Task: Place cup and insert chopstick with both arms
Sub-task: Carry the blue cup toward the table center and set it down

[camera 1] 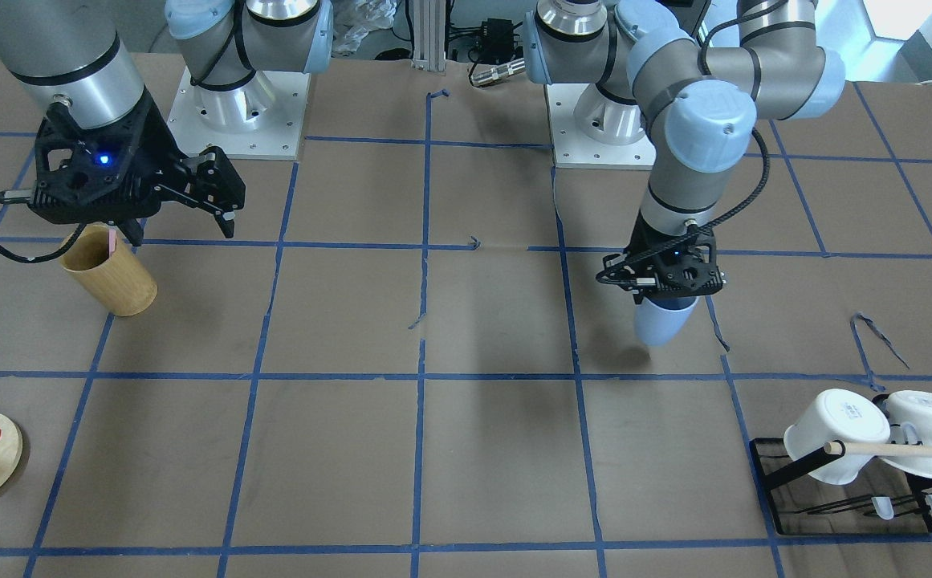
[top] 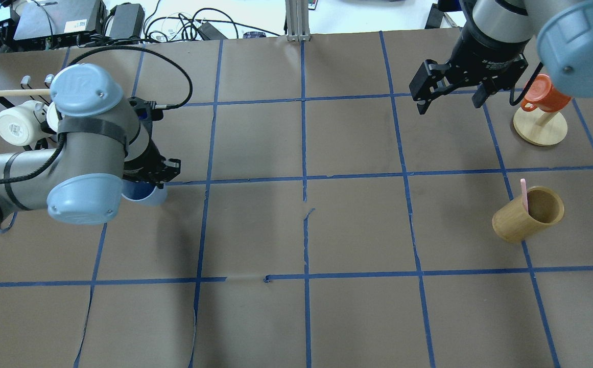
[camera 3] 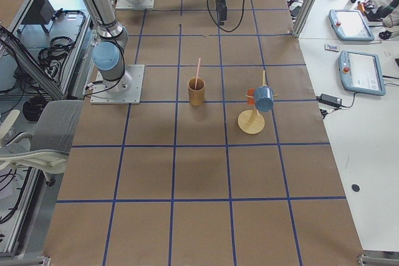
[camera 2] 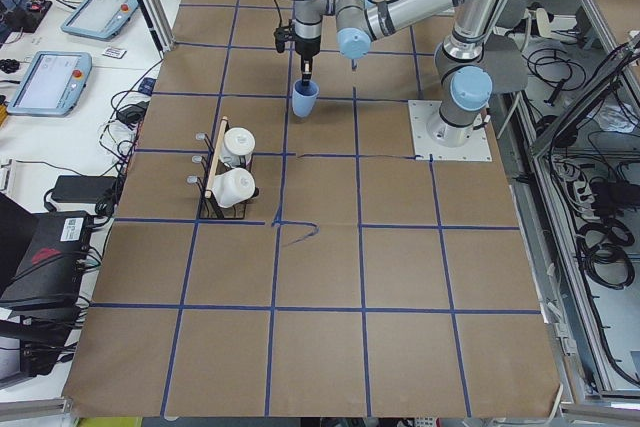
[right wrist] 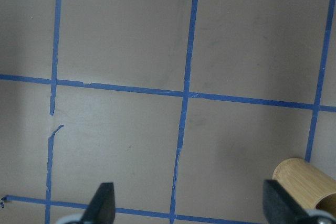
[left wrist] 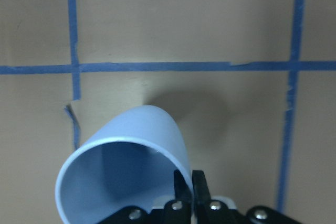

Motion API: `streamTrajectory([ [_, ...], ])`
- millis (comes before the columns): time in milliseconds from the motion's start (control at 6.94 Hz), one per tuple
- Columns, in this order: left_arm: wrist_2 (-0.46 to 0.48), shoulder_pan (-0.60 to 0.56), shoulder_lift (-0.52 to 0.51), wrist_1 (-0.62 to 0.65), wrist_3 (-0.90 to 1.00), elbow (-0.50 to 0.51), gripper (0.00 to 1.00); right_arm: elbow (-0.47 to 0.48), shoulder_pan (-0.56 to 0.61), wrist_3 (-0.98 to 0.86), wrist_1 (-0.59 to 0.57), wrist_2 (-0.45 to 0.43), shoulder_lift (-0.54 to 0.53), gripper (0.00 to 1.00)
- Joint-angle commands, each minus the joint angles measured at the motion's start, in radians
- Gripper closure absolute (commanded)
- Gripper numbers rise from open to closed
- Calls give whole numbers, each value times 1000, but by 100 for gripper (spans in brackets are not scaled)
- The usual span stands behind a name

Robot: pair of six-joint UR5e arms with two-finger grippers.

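My left gripper [camera 1: 662, 291] is shut on the rim of the pale blue cup [camera 1: 661, 323]. It holds the cup tilted, low over the table. In the left wrist view the fingers [left wrist: 198, 184] pinch the cup's wall [left wrist: 131, 140], one inside and one outside. The overhead view shows the cup [top: 144, 194] under the left arm. One pink chopstick [top: 524, 196] stands in a tan bamboo cylinder [top: 523, 217]. My right gripper [top: 450, 102] is open and empty, high beside the cylinder [camera 1: 112, 277]. The chopstick's tip [camera 1: 113, 239] shows just below that gripper [camera 1: 181, 221].
A black rack [camera 1: 771, 474] with two white mugs [camera 1: 835, 437] and a wooden dowel [camera 1: 907, 451] stands at the table's left end. A wooden stand [top: 540, 128] with an orange mug [top: 544, 96] is at the right end. Blue tape lines grid the brown table.
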Motion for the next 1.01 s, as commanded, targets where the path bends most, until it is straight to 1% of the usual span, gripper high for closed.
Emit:
streamTrajectory([
  [0,-115,-175,-82,-42,-295,150,100,0,0,1,-2,0,2,0],
  [144,-172,-234,-130,-29,-366,179,100,0,0,1,-5,-3,3,0],
  [288,-211,-294,-171,-22,-389,196,100,0,0,1,-5,-3,3,0],
  [576,-214,-398,-228,-23,-389,200,100,2,0,1,-5,-8,3,0],
  [720,-216,-417,-242,-25,-389,197,100,2,0,1,-2,-8,3,0],
  [864,-241,-428,-266,-20,-389,197,100,2,0,1,1,-9,2,0],
])
